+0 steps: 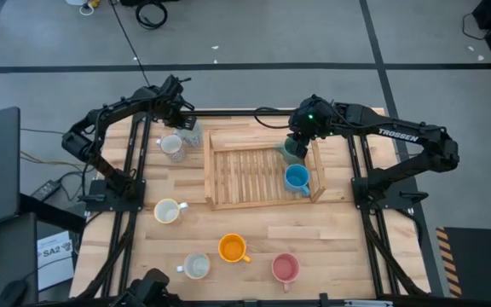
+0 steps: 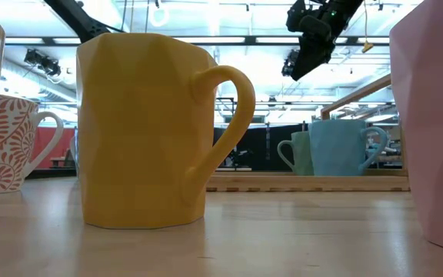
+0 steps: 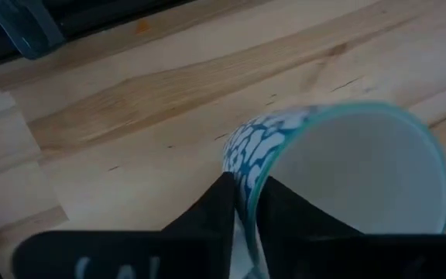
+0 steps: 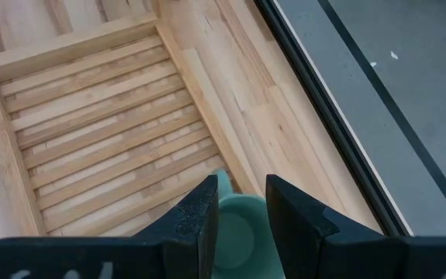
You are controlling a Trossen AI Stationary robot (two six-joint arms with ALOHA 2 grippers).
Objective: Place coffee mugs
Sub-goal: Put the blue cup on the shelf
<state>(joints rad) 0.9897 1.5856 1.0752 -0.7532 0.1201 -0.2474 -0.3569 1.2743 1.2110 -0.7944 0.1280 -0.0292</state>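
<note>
The left pincer (image 3: pixel 242 205) sits near the counter's (image 1: pixel 254 230) far left corner, its two fingers closed on the rim of a white mug with a teal pattern (image 3: pixel 339 170), one finger inside the wall and one outside. In the high view that mug (image 1: pixel 191 133) stands just off the tray's (image 1: pixel 220 183) far left corner, with a patterned whitish mug (image 1: pixel 171 146) close beside it.

The right pincer (image 4: pixel 242 205) hangs over the tray's far right corner, directly above a pale green mug (image 4: pixel 235 232). Its fingers stand apart with the green mug showing in the gap between them; whether they touch it cannot be told. The green mug (image 1: pixel 291 150) stands inside the tray, and a blue mug (image 1: pixel 296 178) stands near it along the tray's right side.

Toward the counter's near edge stand a cream mug (image 1: pixel 168 211), an orange mug (image 1: pixel 232 248), a whitish-grey mug (image 1: pixel 196 266) and a pink mug (image 1: pixel 285 268).
</note>
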